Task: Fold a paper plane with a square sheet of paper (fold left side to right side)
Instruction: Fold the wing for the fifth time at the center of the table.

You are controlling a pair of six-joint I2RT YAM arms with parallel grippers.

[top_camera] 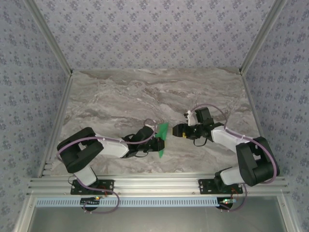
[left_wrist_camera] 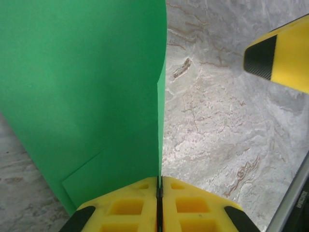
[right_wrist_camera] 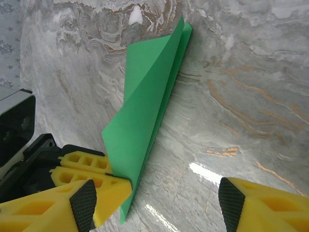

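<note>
The square sheet of paper (top_camera: 162,138) is bright green and folded into a narrow creased wedge. It stands on its edge on the marble table (top_camera: 145,96). My left gripper (top_camera: 159,144) is shut on the wedge's near end. In the left wrist view the sheet (left_wrist_camera: 87,87) rises from the pinched yellow jaws of that gripper (left_wrist_camera: 159,181). My right gripper (top_camera: 175,130) hovers open just right of the paper. In the right wrist view the wedge (right_wrist_camera: 147,111) stands ahead of the wide gap of the right gripper (right_wrist_camera: 157,205), nearer the left finger, untouched by either.
Aluminium rails (top_camera: 154,184) run along the near edge beneath both arm bases. Patterned walls (top_camera: 154,34) and slanted posts close in the table at the back and sides. Bare marble stretches behind the paper. One right finger (left_wrist_camera: 280,58) pokes into the left wrist view.
</note>
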